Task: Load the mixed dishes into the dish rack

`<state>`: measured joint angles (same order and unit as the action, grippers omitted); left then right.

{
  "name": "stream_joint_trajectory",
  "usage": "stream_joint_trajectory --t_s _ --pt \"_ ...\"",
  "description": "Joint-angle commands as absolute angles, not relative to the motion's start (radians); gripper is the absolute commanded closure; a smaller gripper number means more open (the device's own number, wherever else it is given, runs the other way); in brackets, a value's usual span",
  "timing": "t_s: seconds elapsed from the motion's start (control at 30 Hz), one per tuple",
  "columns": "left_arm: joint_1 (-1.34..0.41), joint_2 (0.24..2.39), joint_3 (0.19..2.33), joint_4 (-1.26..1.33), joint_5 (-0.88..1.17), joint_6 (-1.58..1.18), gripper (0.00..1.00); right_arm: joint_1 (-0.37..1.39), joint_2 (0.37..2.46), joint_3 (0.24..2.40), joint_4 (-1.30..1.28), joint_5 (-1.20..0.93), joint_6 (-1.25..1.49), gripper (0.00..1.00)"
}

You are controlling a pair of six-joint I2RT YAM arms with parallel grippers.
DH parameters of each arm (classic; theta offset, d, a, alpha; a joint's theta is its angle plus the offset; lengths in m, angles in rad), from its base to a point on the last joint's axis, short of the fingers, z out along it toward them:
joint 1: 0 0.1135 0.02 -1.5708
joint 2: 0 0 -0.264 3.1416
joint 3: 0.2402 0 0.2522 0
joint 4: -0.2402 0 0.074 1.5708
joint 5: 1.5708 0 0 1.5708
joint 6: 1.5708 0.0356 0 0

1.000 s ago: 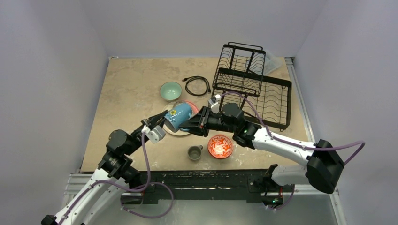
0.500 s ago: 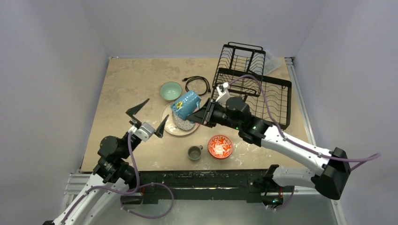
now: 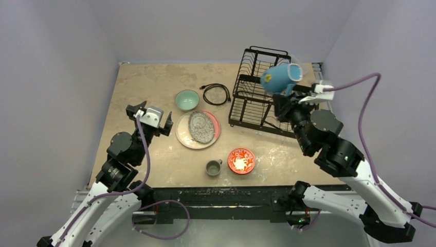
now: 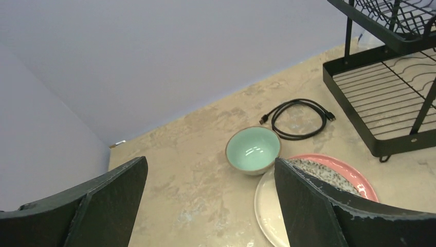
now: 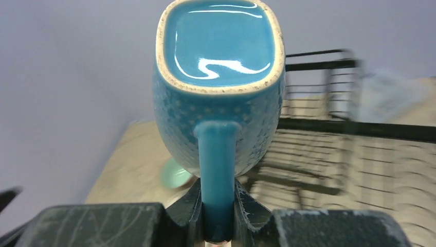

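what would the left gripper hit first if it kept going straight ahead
I can't tell. The teal bowl is just right of centre ahead of the left gripper, but depth is unclear, so whether it would first touch the bowl, the table or something beyond them stays open.

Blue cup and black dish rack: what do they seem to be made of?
The blue cup looks like glazed ceramic: glossy highlights inside and a speckled cream rim. The dish rack looks like thin metal wire with a black, fairly matte coating; I cannot tell what kind of coating it is.
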<state>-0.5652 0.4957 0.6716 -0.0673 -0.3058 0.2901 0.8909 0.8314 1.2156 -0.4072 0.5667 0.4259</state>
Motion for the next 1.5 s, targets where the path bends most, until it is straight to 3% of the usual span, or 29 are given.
stream_joint_trajectory --t_s 0.0,0.1,0.27,0.4,0.47,0.6,0.8,0.97,1.3,1.47 --pt "-0.564 0.497 0.705 -0.101 -0.267 0.252 0.07 0.886 0.81 1.224 -0.462 1.237 0.31 1.0" --pt "-0.564 0.517 0.716 -0.114 -0.264 0.252 0.08 0.795 0.872 1.226 -0.534 1.366 0.363 1.0" --pt "-0.563 0.538 0.729 -0.141 -0.201 0.244 0.08 0.347 0.944 1.191 -0.505 0.996 0.391 1.0" --pt "-0.563 0.549 0.729 -0.138 -0.197 0.243 0.08 0.202 1.0 1.112 -0.386 0.85 0.37 1.0" --pt "-0.563 0.548 0.733 -0.137 -0.217 0.236 0.04 0.117 1.042 1.081 -0.349 0.748 0.382 1.0" --pt "-0.563 0.53 0.716 -0.117 -0.22 0.233 0.02 -0.107 1.074 0.939 -0.124 0.279 0.365 1.0" --pt "-0.563 0.541 0.716 -0.115 -0.165 0.233 0.02 -0.122 1.008 0.642 0.405 0.007 0.177 1.0" --pt "-0.563 0.501 0.695 -0.089 -0.153 0.234 0.02 -0.122 1.099 0.612 0.481 -0.019 0.071 1.0" --pt "-0.564 0.468 0.673 -0.059 -0.181 0.229 0.02 -0.121 1.325 0.493 0.885 -0.133 0.058 1.0" --pt "-0.563 0.467 0.672 -0.056 -0.173 0.23 0.02 -0.119 1.379 0.551 0.821 -0.168 0.021 0.99"
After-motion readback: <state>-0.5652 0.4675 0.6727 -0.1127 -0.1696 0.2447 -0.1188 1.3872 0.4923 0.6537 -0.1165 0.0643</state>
